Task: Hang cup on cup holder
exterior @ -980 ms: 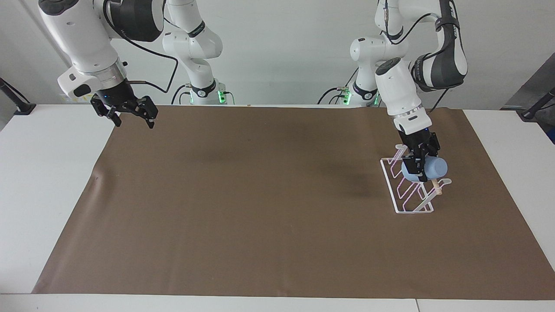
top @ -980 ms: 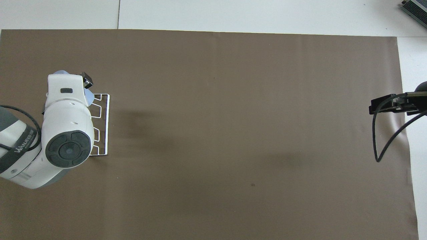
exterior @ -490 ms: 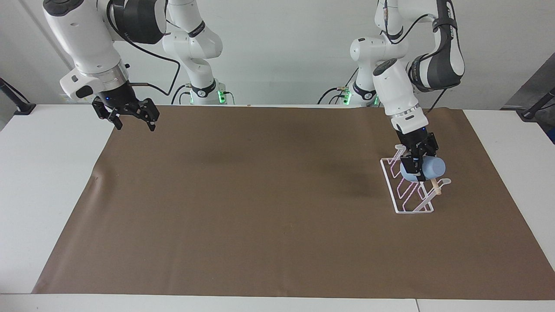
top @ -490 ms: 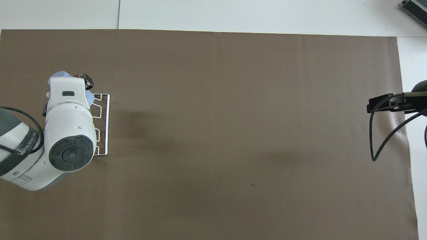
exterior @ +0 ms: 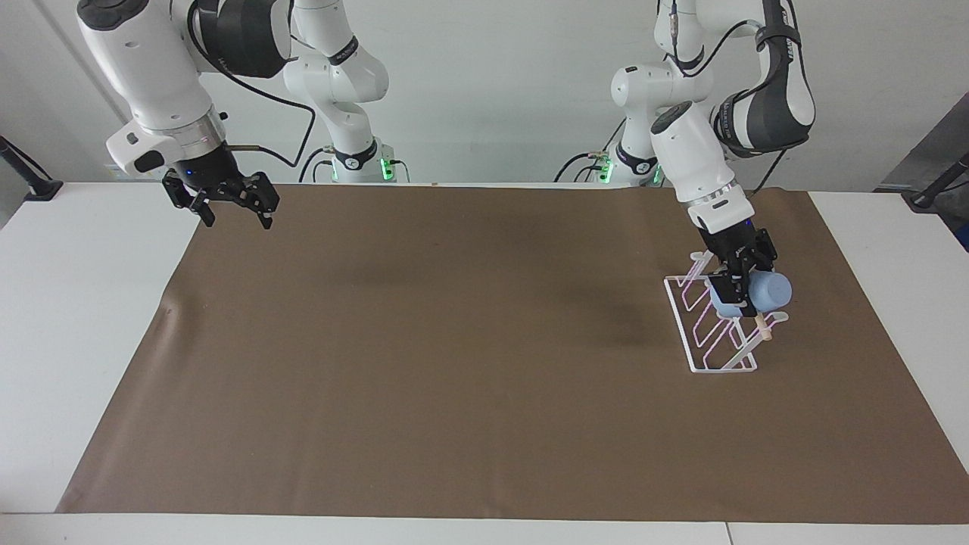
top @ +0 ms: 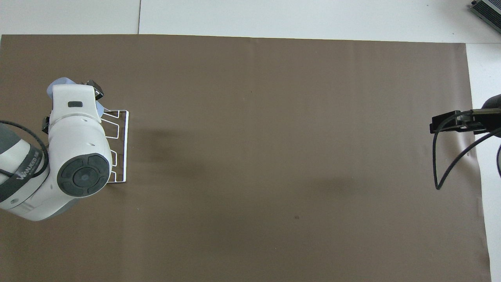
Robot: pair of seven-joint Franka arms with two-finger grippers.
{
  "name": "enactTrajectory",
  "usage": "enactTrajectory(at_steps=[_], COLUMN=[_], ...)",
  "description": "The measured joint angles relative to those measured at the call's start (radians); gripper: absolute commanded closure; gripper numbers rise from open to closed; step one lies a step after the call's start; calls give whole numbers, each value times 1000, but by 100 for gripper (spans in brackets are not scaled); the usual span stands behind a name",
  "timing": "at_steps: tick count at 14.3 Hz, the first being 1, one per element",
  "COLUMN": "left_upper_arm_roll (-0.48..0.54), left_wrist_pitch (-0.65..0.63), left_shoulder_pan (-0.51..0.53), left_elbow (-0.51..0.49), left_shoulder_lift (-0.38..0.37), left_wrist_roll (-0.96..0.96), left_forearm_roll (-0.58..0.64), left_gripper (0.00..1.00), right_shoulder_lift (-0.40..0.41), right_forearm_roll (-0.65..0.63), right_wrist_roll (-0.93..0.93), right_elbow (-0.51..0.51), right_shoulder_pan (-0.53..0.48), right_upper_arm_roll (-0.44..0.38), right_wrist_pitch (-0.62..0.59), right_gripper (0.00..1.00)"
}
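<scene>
The only lettering stands on the dark grey band of the left arm (top: pixel 19 178), where white capitals run along the sleeve near the left edge of the overhead view; they look like "WANUEED", though the letters are too small to be sure. Nothing else carries readable text.

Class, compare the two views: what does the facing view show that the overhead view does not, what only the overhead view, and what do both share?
Only the facing view: the left gripper shut on the cup over the cup holder, and the right gripper open, waiting. Only the overhead view: the dark ribbed object in the top right corner. Both: the brown mat, holder and cup.
</scene>
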Motion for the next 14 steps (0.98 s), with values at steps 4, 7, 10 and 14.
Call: enactTrajectory(at_steps=[4,7,10,14], left_upper_arm_roll=[-2,-4,-6,-2], left_wrist_pitch=[0,1,5,1], left_shoulder_pan=[-1,-1,-1,-1], left_elbow=[-19,-23,-25,19], left_shoulder_lift=[2,2,1,20], left_wrist_roll=[-7,-36,-59,-75], left_forearm_roll=[3,29,43,43], left_gripper=[100,100,100,100], right_shoulder_lift=[0,0,0,0], right_forearm_roll=[0,0,0,0], right_wrist_roll=[0,0,0,0], right_elbow=[0,0,0,0], right_shoulder_pan=[0,0,0,0], right_upper_arm_roll=[0,0,0,0], right_wrist_pitch=[0,0,0,0], right_gripper=[0,0,0,0])
